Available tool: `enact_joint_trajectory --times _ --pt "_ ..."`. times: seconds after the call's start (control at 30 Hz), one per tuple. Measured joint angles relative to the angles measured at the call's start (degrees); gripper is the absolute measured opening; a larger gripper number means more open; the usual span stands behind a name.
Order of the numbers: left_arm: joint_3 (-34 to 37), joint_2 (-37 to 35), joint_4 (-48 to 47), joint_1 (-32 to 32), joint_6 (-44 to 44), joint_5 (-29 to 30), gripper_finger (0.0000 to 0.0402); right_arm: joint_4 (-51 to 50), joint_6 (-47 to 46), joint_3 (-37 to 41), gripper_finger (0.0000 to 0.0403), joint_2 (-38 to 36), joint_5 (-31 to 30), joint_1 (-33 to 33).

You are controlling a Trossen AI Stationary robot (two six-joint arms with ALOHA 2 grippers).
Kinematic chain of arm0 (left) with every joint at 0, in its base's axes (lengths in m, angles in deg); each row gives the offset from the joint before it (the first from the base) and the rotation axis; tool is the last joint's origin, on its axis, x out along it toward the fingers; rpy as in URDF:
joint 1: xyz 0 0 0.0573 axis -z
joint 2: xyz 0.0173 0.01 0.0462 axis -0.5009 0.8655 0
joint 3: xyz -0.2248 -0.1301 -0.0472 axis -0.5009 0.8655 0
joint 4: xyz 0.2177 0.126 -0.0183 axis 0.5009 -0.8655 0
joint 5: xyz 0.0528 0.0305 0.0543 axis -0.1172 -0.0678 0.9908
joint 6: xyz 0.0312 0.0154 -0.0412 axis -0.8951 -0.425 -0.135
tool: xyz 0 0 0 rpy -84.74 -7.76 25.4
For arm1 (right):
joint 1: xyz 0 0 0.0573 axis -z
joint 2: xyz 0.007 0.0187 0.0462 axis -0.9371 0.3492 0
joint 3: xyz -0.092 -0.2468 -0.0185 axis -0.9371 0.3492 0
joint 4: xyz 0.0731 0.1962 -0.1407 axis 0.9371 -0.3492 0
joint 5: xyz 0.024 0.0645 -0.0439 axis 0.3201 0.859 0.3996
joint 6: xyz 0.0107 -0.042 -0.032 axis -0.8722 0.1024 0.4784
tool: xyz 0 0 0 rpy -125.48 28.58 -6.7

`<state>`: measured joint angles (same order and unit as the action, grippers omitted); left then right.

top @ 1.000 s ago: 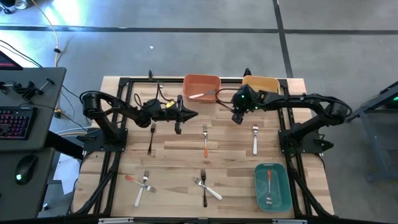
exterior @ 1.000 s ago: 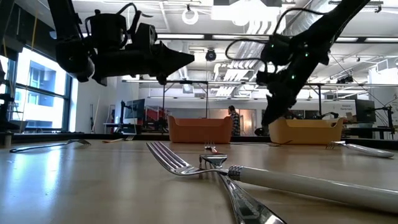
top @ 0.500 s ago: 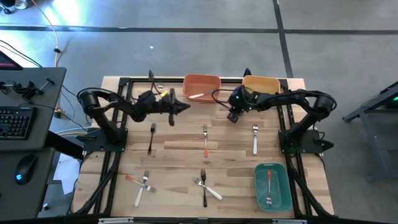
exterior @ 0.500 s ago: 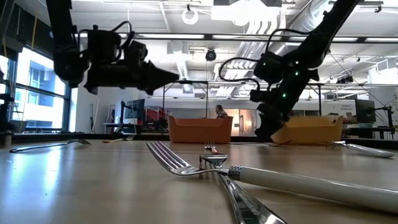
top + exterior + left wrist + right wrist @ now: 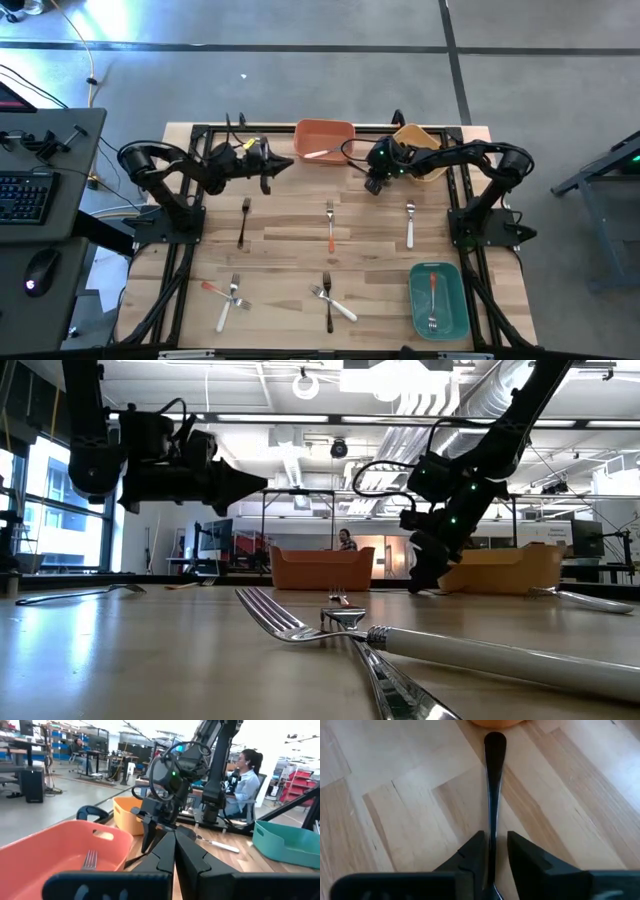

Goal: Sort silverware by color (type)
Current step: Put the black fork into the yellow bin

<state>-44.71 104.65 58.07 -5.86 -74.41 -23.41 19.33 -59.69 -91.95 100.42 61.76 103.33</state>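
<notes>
My right gripper (image 5: 372, 185) hovers low over the table's far part, between the orange bin (image 5: 324, 132) and the yellow bin (image 5: 420, 133), closing around a black-handled fork (image 5: 493, 780). My left gripper (image 5: 290, 163) is shut and empty, level above the table left of the orange bin. On the wood lie a black-handled fork (image 5: 243, 222), a red-orange one (image 5: 330, 228) and a white one (image 5: 410, 226). Nearer lie a red-orange and white pair (image 5: 227, 294) and a white and black pair (image 5: 330, 300). A white fork (image 5: 320, 153) rests in the orange bin, a red-orange one (image 5: 432, 290) in the teal bin. The fork's black handle (image 5: 492, 822) lies between my right gripper's two fingers, not yet gripped; the fingers slant down toward the table. The handle lies along the fingers and sticks out past them to its rounded free end (image 5: 495, 740). The fork's head is hidden behind the fingers.
The teal bin (image 5: 437, 300) sits near the table's right near corner. Black frame rails (image 5: 200, 135) run along the table's sides and far edge. Bare wood shows between the middle row of forks and the near pairs. A person (image 5: 242, 775) sits beyond the table.
My left gripper has drawn back toward the table's left and far edge, staying shut and level. My right gripper has sunk toward the table and drifted slightly left, closing toward the black-handled fork.
</notes>
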Motion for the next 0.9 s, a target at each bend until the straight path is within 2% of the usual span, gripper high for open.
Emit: enact_joint_trajectory --times 0.23,0.5,0.6,0.73,0.9 --pt "-0.02 0.00 0.12 -0.24 0.12 0.02 0.0000 -1.81 -0.45 -0.07 0.0005 -0.06 1.19 0.03" --pt "-0.02 0.00 0.14 0.88 0.36 0.41 0.0000 -5.68 -1.27 0.09 0.0002 -1.92 4.85 0.02" --pt "-0.02 0.00 0.14 1.38 0.38 1.70 0.0000 -8.94 -1.48 0.26 0.0003 -3.81 8.49 -0.01" --pt "-0.02 0.00 0.14 2.21 0.41 3.80 0.0000 -12.18 -1.94 0.39 0.0001 -7.66 12.29 -0.21" --pt "-0.04 0.00 0.14 3.11 1.00 4.48 0.0000 -16.26 -2.66 0.33 0.0001 -14.60 11.94 -1.86"
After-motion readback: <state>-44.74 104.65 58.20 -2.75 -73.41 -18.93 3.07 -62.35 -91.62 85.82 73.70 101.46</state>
